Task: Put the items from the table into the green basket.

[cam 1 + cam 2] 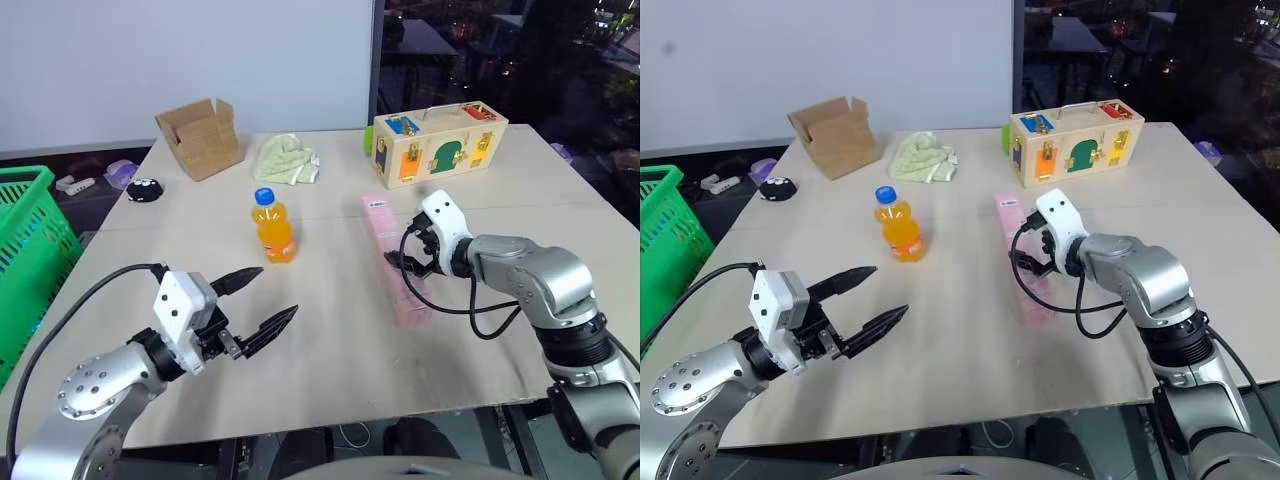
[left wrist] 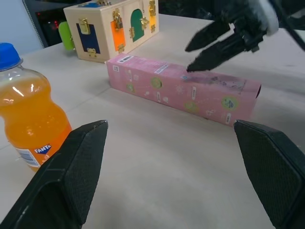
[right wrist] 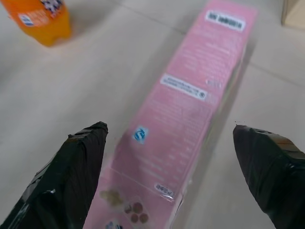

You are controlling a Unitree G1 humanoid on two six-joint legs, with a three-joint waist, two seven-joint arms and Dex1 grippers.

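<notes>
Right tool [image 1: 413, 257] wide open and empty above the pink carton [image 1: 395, 258], ready to grasp it.

The carton lies at frame centre-right on the table [image 1: 330, 350]; the fingers should straddle its narrow width squarely, then close. Left tool [image 1: 258, 302] is open, empty; bottle [image 1: 272, 226] mid-table, green basket [image 1: 30, 260] far left.

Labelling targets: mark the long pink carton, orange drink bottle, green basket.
Long pink carton [image 1: 382, 222], left eye view, far end.
Orange drink bottle [image 1: 273, 232], left eye view, body.
Green mesh basket [image 1: 30, 240], left eye view, side wall.

The right tool [image 1: 409, 254] hangs open over the long slim pink rectangular carton [image 1: 395, 258]; the blue-capped orange-drink bottle [image 1: 272, 226] stands upright beyond the open left tool [image 1: 268, 301].
</notes>
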